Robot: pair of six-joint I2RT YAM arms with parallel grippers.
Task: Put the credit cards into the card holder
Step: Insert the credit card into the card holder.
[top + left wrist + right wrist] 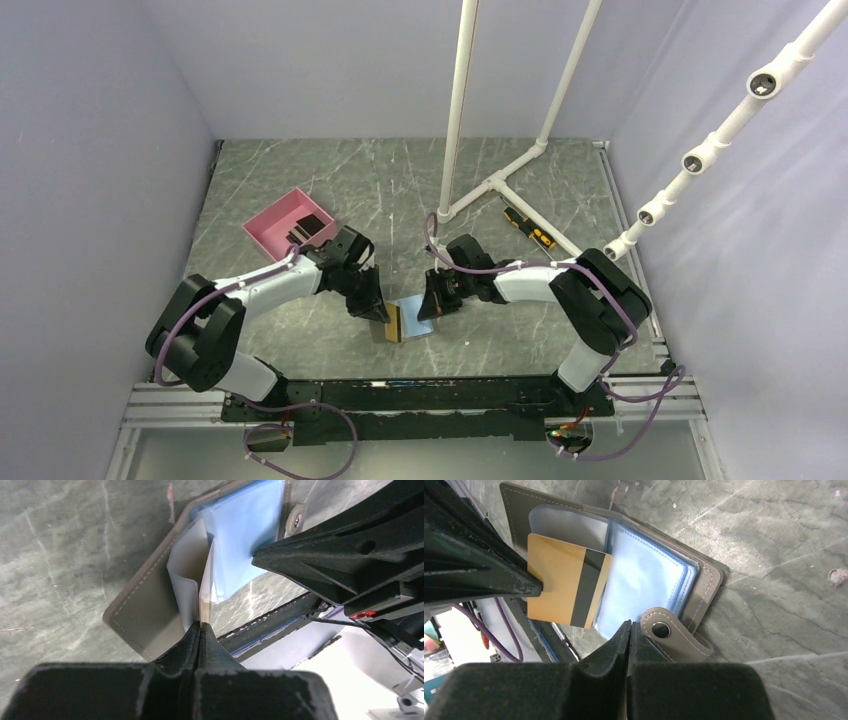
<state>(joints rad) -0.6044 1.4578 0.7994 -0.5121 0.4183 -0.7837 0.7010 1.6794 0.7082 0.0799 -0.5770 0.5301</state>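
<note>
Holding orange card (559,587) at card holder (709,575) pocket — left tool (201,625) clamped on its edge; right tool (628,625) closed, tip pinning blue lining (644,580) open.

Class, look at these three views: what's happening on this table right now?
The left gripper is shut on an orange card with a black stripe, holding it at the open grey card holder; the card is not yet tucked in. The right gripper, shut, has its tip on the holder's blue lining, apparently steadying it. A pink box sits further back.
</note>
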